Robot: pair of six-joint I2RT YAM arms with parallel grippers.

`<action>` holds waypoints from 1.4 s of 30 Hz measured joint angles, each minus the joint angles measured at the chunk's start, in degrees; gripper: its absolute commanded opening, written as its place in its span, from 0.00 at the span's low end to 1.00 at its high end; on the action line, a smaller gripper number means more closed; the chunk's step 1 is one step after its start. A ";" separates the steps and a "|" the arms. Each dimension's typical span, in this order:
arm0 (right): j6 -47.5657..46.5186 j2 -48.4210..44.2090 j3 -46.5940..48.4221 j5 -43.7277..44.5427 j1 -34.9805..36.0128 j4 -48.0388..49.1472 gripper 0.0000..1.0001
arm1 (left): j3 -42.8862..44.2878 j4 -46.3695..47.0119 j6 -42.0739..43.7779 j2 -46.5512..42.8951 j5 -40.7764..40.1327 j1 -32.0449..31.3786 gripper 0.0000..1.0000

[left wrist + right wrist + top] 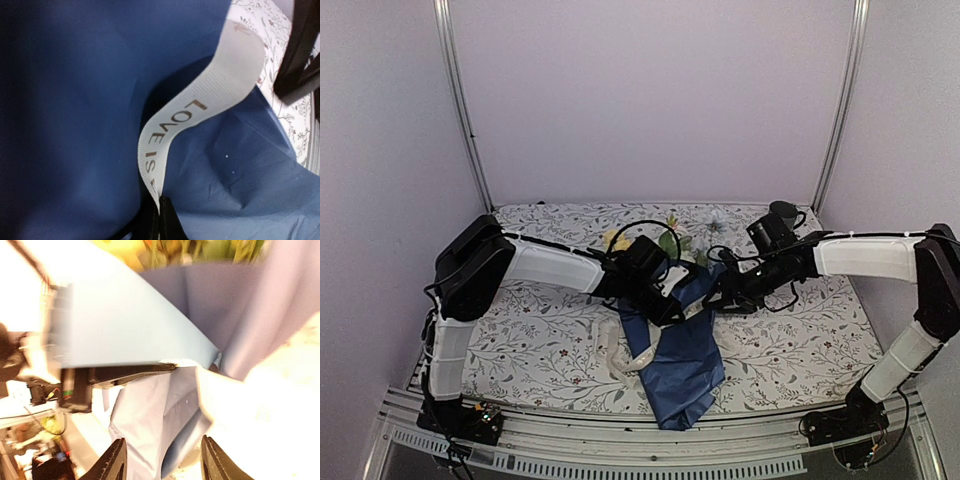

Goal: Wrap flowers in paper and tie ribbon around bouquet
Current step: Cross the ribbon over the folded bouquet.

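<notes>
Cream ribbon with dark letters is the thing I work with. It rises in a soft curve from my left gripper, which is closed fully on it, and it lies against the dark blue paper. In the top view it seems to cross the bouquet near the middle, and a loose part lies on the tabletop just left of the paper. The bouquet lies in the middle of the tabletop with its narrow end toward my bases. The flowers, yellow and white with green leaves, come out at the far end.

I judge the ribbon to be very light and limp. It will twist wherever it is not pulled, and it can slip between smooth fingers. A grip flat across its full width is the best. The paper is thin and creases easily, and a hard pull on the ribbon could crush or open the cone, so the tension must be gentle. The flowers are soft, and I should not press on them.

My right gripper is at the right side of the bouquet, close to the paper. Its fingers stand about half apart, with nothing between them. That view is blurred, so I cannot tell if it touches the paper.
</notes>
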 measured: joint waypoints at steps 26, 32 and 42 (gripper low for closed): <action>-15.19 10.34 5.03 29.16 14.23 -18.88 0.56 | -0.02 -0.90 3.28 -0.07 -0.26 -0.07 0.00; -16.81 10.32 4.31 31.06 14.23 -15.80 0.24 | -0.04 -1.05 3.65 -0.20 -0.24 -0.07 0.00; -14.84 8.61 1.81 33.75 12.87 -13.18 0.00 | -0.24 -1.31 3.85 -0.42 -0.26 -0.07 0.00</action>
